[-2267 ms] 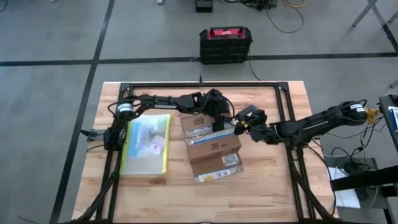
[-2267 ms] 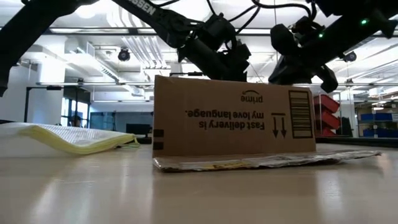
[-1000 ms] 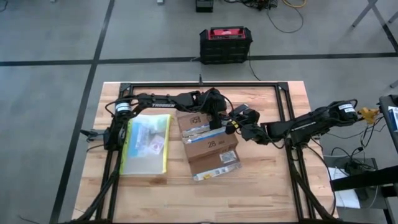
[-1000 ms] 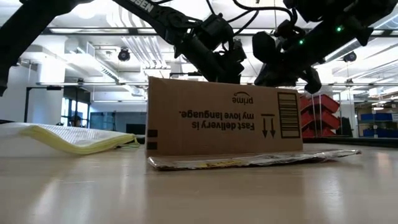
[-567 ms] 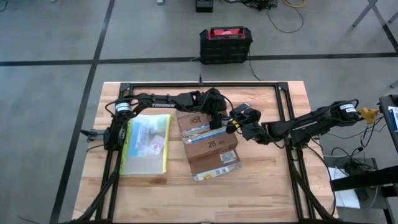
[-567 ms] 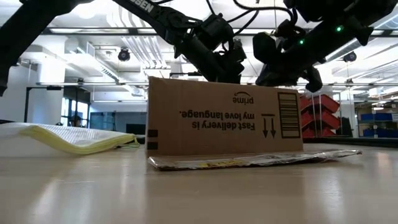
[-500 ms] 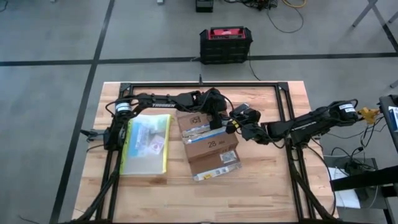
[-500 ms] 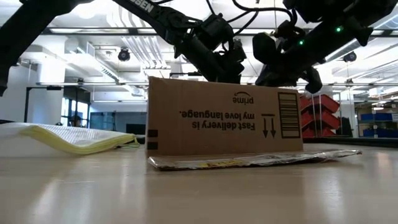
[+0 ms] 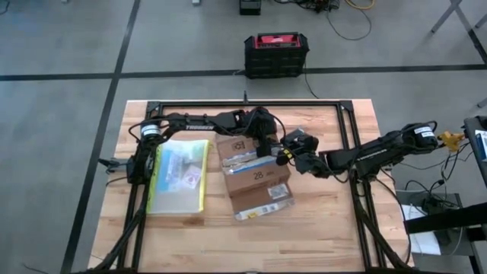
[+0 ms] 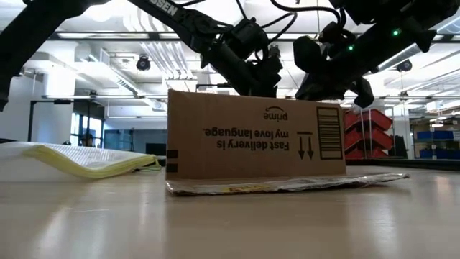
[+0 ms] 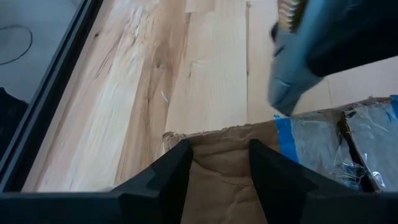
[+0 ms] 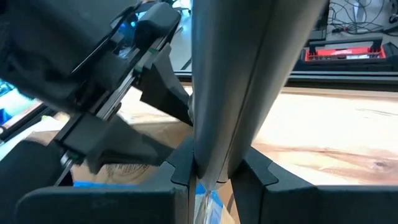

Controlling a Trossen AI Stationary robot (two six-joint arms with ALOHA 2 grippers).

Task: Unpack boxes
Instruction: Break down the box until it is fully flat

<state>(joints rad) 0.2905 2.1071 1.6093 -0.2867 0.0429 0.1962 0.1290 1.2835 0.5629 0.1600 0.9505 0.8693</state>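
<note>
The brown cardboard box (image 9: 255,176) sits flat on the table's middle, its printed side facing the low view (image 10: 251,137). My left gripper (image 9: 266,143) reaches from the left and comes down on the box's far end (image 10: 255,83). In the left wrist view its open fingers (image 11: 221,168) frame brown cardboard beside blue tape (image 11: 285,140). My right gripper (image 9: 288,154) is at the box's far right corner, shut on a long grey tool (image 12: 236,81). The tool's end (image 11: 291,68) hangs just over the box's edge. My left gripper meets the box's top flap (image 11: 217,152) near its torn far edge, coming from above and slanting down. One finger (image 11: 177,171) shows on each side of a creased strip of cardboard. Whether they pinch it or only rest on it, I cannot tell. My right gripper pinches the grey tool (image 12: 221,155) between its two fingers (image 12: 183,168). The tool runs forward along the fingers and past them toward the box. Whether its end touches the box, I cannot tell.
A clear yellow-edged pouch (image 9: 180,175) lies to the left of the box. Crumpled clear packaging (image 9: 266,209) lies flat against the box's near side. A black and red case (image 9: 275,53) stands on the floor beyond the table. The table's near part (image 9: 228,243) is bare wood.
The box has slid a little toward the table's left edge, staying flat on the table. My right gripper has moved the same way with the tool, and my left gripper has stayed on the box's far end.
</note>
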